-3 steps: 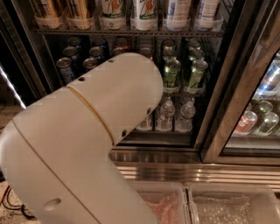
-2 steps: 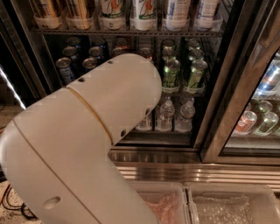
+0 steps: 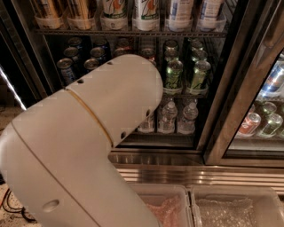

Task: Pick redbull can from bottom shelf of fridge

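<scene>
– How much room is there at the fridge point(image 3: 220, 116) opening?

– Not much that shows. The steel post runs slanting down the right side, the ribbed steel base point(image 3: 186, 174) crosses below, and the thick white arm point(image 3: 88, 133) fills the left and middle of the view. Only the right part of the bottom shelf point(image 3: 177, 135) is visible, between the arm's rounded end and the post.

– What sits on that shelf?

– Clear water bottles point(image 3: 167, 116), upright in rows near the front edge. The rack above holds dark cans point(image 3: 66, 70) on the left and green cans point(image 3: 174, 73) on the right. Tall bottles point(image 3: 146, 12) stand on the top rack.

– And the redbull can?

– I cannot tell where it is. The arm covers the left half of the bottom shelf.

– Anything to the right?

– A glass door point(image 3: 259, 146) with more cans point(image 3: 249, 124) behind it. Below the base, two pale plastic tubs point(image 3: 235, 191) sit side by side, with crinkled clear wrap inside.

– The arm's pose?

– It rises from the lower left and points up and right, toward the shelves. The gripper is out of sight somewhere past it, so whether it is apart or together I cannot tell.
</scene>
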### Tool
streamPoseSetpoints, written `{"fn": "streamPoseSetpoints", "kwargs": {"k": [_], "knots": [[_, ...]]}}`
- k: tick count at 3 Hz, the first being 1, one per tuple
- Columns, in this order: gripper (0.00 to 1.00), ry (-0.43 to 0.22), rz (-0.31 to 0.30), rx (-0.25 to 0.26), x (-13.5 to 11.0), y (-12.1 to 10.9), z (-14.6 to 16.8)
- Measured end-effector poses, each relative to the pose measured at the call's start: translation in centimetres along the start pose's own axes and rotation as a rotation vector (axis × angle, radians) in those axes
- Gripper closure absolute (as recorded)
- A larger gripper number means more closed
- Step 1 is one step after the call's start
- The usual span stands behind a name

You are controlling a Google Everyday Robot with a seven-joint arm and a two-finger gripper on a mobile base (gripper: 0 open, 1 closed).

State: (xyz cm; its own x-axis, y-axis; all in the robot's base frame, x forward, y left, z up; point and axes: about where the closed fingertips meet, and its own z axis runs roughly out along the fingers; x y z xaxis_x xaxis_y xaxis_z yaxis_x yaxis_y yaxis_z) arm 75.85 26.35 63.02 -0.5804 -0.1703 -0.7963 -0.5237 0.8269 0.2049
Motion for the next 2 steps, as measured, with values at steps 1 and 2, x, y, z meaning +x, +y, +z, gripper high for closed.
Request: {"fn": "streamPoseSetpoints", "kwargs": {"k": [1,2], "knots": [[0.9,0.0,0.0,0.0,0.0,0.0,0.0],[1.0,0.006,-0.006,-0.026,0.52,0.05,-0.78]]}}
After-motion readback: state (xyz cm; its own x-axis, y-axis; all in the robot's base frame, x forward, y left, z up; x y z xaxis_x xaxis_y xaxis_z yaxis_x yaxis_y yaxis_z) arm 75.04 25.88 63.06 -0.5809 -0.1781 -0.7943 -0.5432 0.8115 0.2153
